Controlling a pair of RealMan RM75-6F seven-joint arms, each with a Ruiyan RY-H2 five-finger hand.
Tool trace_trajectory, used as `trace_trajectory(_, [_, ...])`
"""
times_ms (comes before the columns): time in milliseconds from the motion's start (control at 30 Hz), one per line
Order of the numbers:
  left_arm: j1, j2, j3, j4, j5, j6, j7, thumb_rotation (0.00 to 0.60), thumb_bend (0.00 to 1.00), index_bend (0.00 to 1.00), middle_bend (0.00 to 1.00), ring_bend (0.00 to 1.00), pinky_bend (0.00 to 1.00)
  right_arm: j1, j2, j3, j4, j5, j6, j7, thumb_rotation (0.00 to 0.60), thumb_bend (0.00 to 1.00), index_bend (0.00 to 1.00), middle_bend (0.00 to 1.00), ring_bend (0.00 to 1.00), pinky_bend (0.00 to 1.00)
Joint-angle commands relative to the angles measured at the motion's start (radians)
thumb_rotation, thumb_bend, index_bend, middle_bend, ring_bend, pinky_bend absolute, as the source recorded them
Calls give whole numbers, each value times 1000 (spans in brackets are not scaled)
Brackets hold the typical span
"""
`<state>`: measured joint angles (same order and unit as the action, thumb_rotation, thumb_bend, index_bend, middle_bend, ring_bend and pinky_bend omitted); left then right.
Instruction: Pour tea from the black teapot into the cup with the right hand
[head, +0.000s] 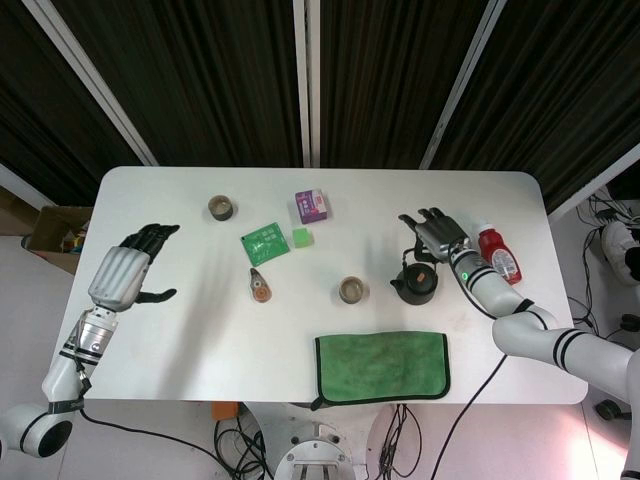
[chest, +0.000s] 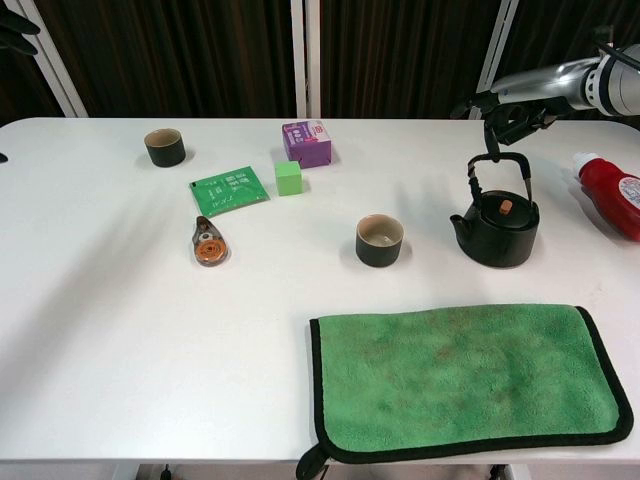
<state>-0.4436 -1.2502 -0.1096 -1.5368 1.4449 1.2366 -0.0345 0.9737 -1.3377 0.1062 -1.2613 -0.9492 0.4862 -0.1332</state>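
Black teapot (chest: 495, 230) sits on the white table (chest: 120, 300), right of the nearer cup (chest: 379, 240), just apart. Looks like cast iron — probably heavy, rigid, sloshing if full; best taken at the top of its upright hoop handle (chest: 497, 160). Right hand (chest: 510, 108) is at that handle, thumb reaching down to it, fingers stretched out above — whether actually clamped, cannot tell. Left hand (head: 128, 270) hovers spread, empty. Tea level hidden under the lid; chest view crops the right arm.
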Motion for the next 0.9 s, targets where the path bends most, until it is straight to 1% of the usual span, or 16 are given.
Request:
trace_trajectory(33, [-1,-2,1,3,1,-2,-1,600,0,112,137,114,265,-3,10,3,-12,-8,5,9,334,995,0,487,3,0])
trace_trajectory(200, [-2,-6,2,8,2,-4,-4,600,0,112,137,114,264,-11,41,2,-53,-27,9,24,331,995,0,505,18,0])
trace_trajectory(367, [-2,-6,2,7,8,0,-5,600,0,112,137,114,265,-26,80,-2,-113,-63,45,21,329,994,0,506,19,0])
trace_trajectory(667, [-9,-13,3,-2,18,-3,9,600,0,112,137,114,265,-53,142,-22,-226,-108,107,-12,319,1000,0,505,19,0])
trace_trajectory(900, [-11,-13,2,-11,19,0,15,600,0,112,136,114,265,-65,163,-37,-276,-123,134,-41,317,1000,0,504,24,0])
